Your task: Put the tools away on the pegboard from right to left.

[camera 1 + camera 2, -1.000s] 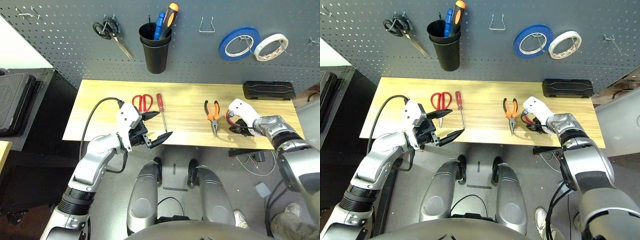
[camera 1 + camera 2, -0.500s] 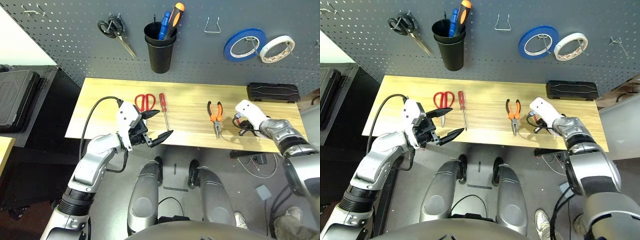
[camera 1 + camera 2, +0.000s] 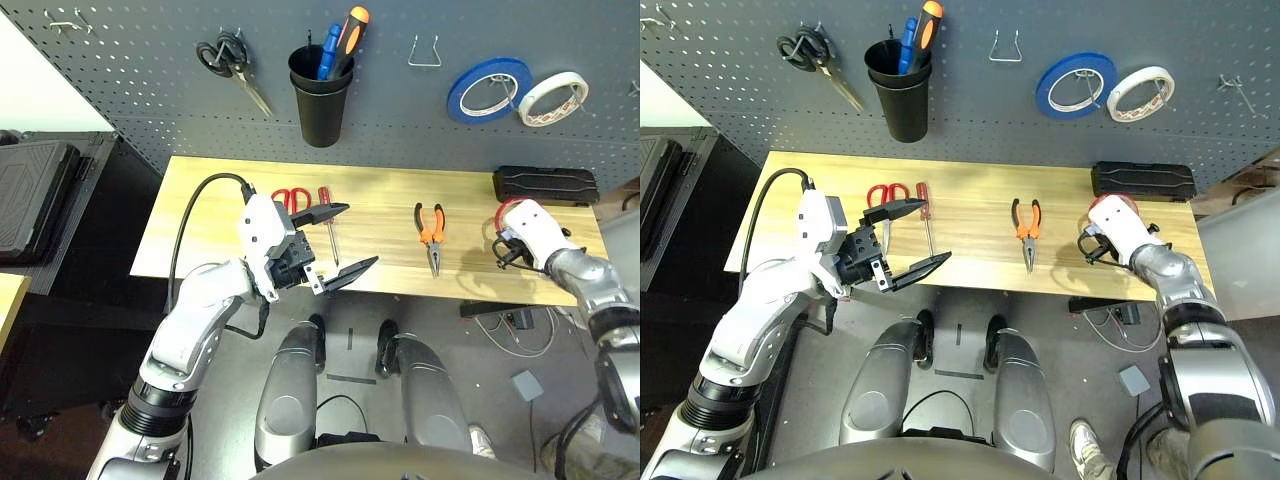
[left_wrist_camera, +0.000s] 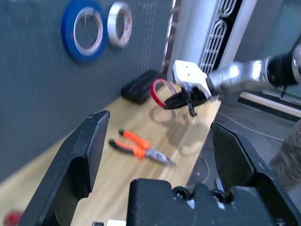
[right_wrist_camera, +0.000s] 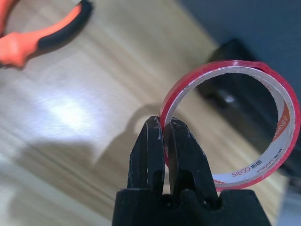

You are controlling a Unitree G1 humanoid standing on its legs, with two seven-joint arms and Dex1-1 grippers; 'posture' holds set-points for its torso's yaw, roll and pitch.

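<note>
1. My right gripper (image 5: 163, 141) is clamped on the thin red tape ring (image 5: 235, 125); the two black fingers pinch its band, one inside the loop and one outside. The ring is off the wooden table (image 3: 210, 215), held above the table's right end, just in front of a flat black case (image 3: 543, 183).
2. My left gripper (image 3: 335, 240) stands with its fingers wide apart and nothing between them. It hovers over the table's front edge, in front of the red-handled scissors (image 3: 289, 200) and the red-handled screwdriver (image 3: 325, 215).
3. Scissors and screwdriver lie side by side on the left half of the table. The orange-and-black-handled pliers (image 3: 430, 232) lie right of centre, handles toward the pegboard (image 3: 130, 95), tips toward me, well apart from the held ring.
4. On the pegboard I see black-handled scissors (image 3: 226, 62) hanging at left, then a black cup (image 3: 320, 95) with a blue-handled tool and an orange-and-black one standing in it.
5. Right of the cup is a bare wire hook (image 3: 424, 50), then a blue tape roll (image 3: 485, 88) and a white tape roll (image 3: 546, 97) hanging beside each other.
</note>
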